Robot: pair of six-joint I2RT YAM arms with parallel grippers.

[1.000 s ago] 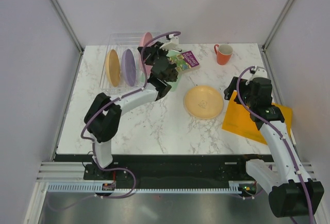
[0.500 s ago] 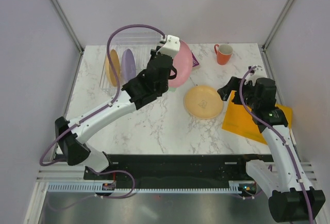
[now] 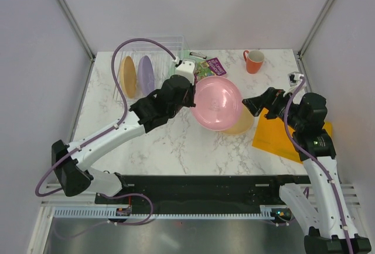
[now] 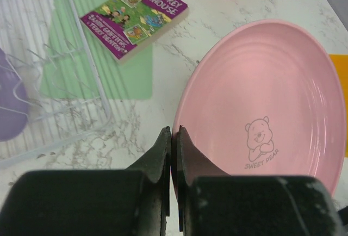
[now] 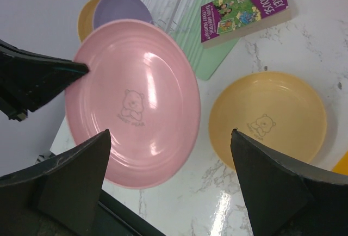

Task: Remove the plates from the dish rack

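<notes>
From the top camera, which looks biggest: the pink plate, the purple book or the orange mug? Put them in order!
1. pink plate, largest, though it is held up nearer the camera.
2. purple book and orange mug: they look about alike, so I won't rank them.

Back-left of the table: dish rack with two plates on edge side by side at its left end, left plate and right plate. A sheet lies partly under the rack's right end, a book overlaps the sheet's far right corner, and a mug stands farther right. Mid-table, a third plate is off the surface, its left rim in the left gripper, overlapping a fourth plate lying flat; right of both, the right gripper is by the left edge of a mat.
</notes>
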